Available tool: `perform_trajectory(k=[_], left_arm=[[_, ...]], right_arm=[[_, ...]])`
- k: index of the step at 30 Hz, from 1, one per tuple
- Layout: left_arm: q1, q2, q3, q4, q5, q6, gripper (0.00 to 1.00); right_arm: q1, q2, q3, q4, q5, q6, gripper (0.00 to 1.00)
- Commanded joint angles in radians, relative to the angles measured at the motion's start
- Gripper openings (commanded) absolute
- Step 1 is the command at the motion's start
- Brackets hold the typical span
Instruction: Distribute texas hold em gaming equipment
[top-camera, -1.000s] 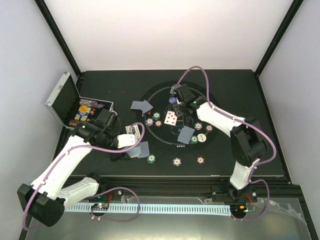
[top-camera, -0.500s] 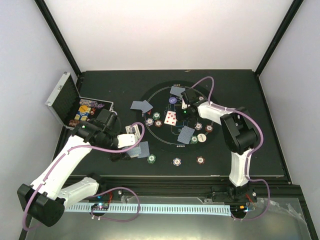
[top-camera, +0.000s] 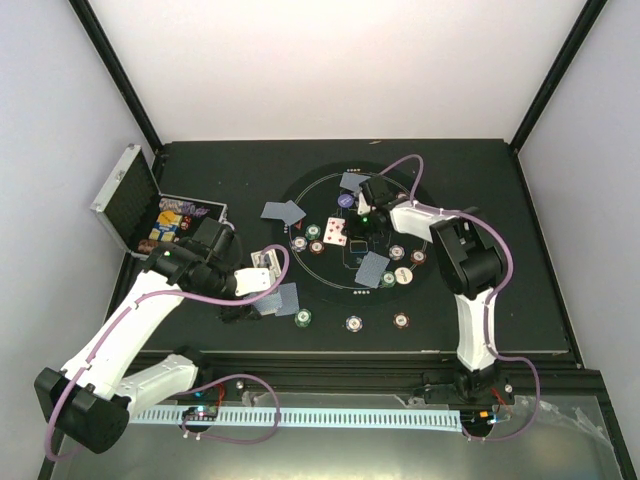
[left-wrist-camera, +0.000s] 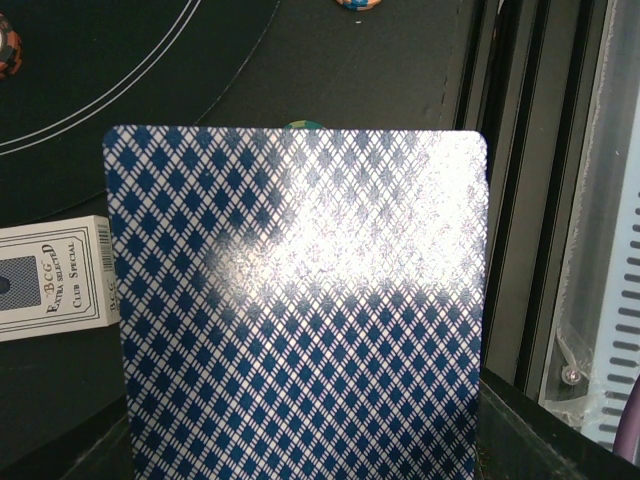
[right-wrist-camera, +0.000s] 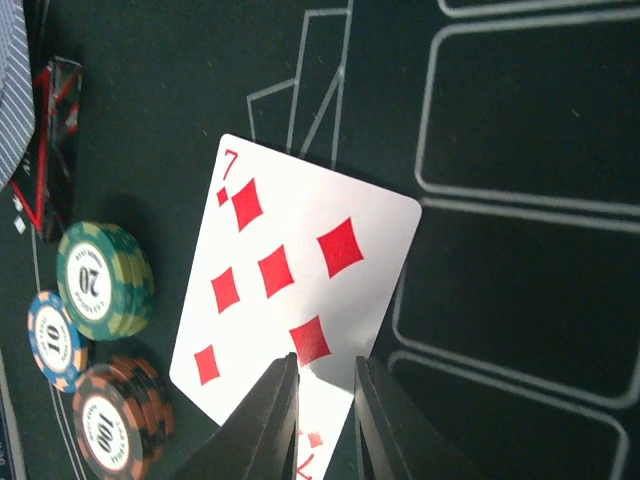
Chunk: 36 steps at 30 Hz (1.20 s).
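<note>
Since a second earlier the right arm had drawn back from the far rim of the round mat (right-wrist-camera: 520, 130), where a blue-backed card (top-camera: 352, 182) lay, and the right gripper (right-wrist-camera: 323, 365) had come down on the face-up seven of diamonds (right-wrist-camera: 290, 270). Its fingers were pinched to a narrow gap with the card's near edge caught between them, and the rest of the card lay out over the mat's white lines. Beside that card, in the wrist view, a green chip stack (right-wrist-camera: 100, 280), a blue-and-orange chip (right-wrist-camera: 55, 340) and a red-brown chip stack (right-wrist-camera: 115, 425) clustered close together. The left gripper (top-camera: 268, 300) was closed on another card with a blue diamond back (left-wrist-camera: 300, 320), which filled its wrist view and hid the fingers. It was held off the mat's near-left edge, with the card box (left-wrist-camera: 50, 275) beside it and a green chip (left-wrist-camera: 300, 125) peeking above its top edge.
</note>
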Motion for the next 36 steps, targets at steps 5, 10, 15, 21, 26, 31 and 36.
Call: perform_trajectory(k=[5,10,15,21,26,31,36], left_arm=[[0.001,-0.009,0.040,-0.021,-0.012,0.017,0.02],[0.001,-0.009,0.038,-0.016,-0.001,0.015,0.02],[0.001,-0.009,0.030,-0.005,0.012,0.014,0.02],[0.001,0.006,0.032,0.001,0.028,0.011,0.02],[0.001,0.015,0.033,0.002,0.041,0.007,0.02],[0.001,0.015,0.023,0.004,0.049,0.004,0.02],[0.001,0.015,0.031,0.002,0.049,0.000,0.02]], right_arm=[[-0.013,0.046,0.073,-0.025,-0.046,-0.002,0.19],[-0.012,-0.099,0.029,-0.059,-0.013,-0.031,0.36],[0.034,-0.361,-0.159,0.040,-0.092,0.067,0.62],[0.237,-0.611,-0.374,0.226,-0.209,0.265,0.77],[0.381,-0.682,-0.515,0.448,-0.259,0.435,0.80],[0.472,-0.667,-0.544,0.543,-0.247,0.494,0.80],[0.512,-0.600,-0.515,0.592,-0.273,0.501,0.80]])
